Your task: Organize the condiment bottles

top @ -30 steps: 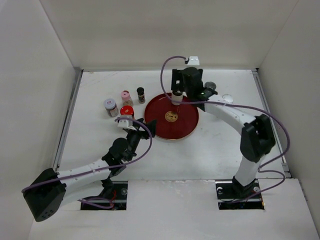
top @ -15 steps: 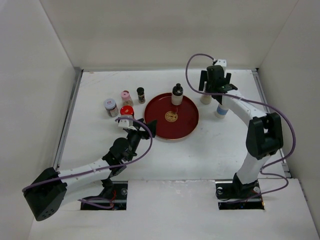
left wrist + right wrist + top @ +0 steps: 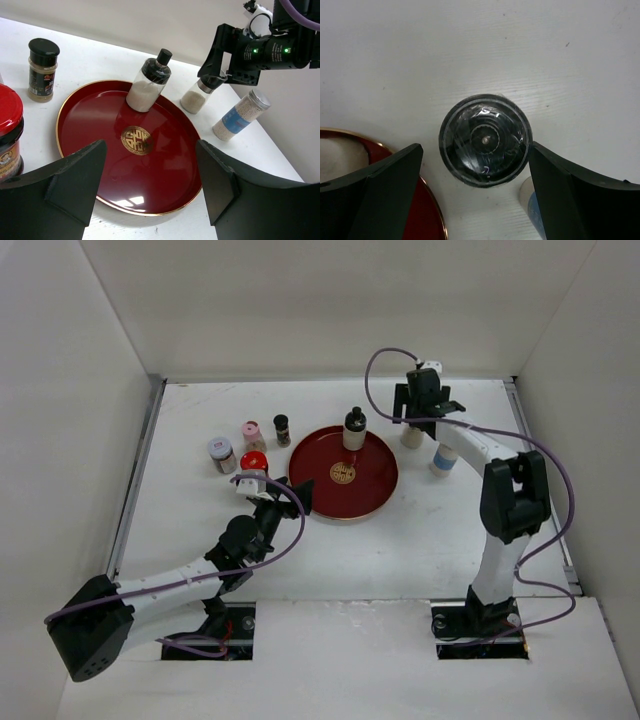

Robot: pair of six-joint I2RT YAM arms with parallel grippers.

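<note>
The clear shaker with a black cap [image 3: 353, 428] stands on the far part of the round dark-red tray [image 3: 365, 485]; it also shows in the left wrist view [image 3: 147, 85]. My right gripper [image 3: 414, 418] hovers open over a dark-topped grinder jar [image 3: 484, 140], one finger on each side of it. A blue-labelled bottle [image 3: 441, 459] stands just right of it. The lilac-capped [image 3: 220, 453], pink-capped [image 3: 252, 434], black-capped [image 3: 282, 429] and red-capped [image 3: 254, 462] jars stand left of the tray. My left gripper [image 3: 151, 149] is open and empty over the tray's near edge.
White walls enclose the table on the left, back and right. The grinder [image 3: 199, 95] and the blue-labelled bottle [image 3: 239, 116] stand close together between the tray and the right wall. The red-capped jar [image 3: 7, 127] is just left of my left fingers.
My right gripper has left the black-capped shaker standing on the tray and moved right, then settled over the grinder jar. My left arm has not moved.
</note>
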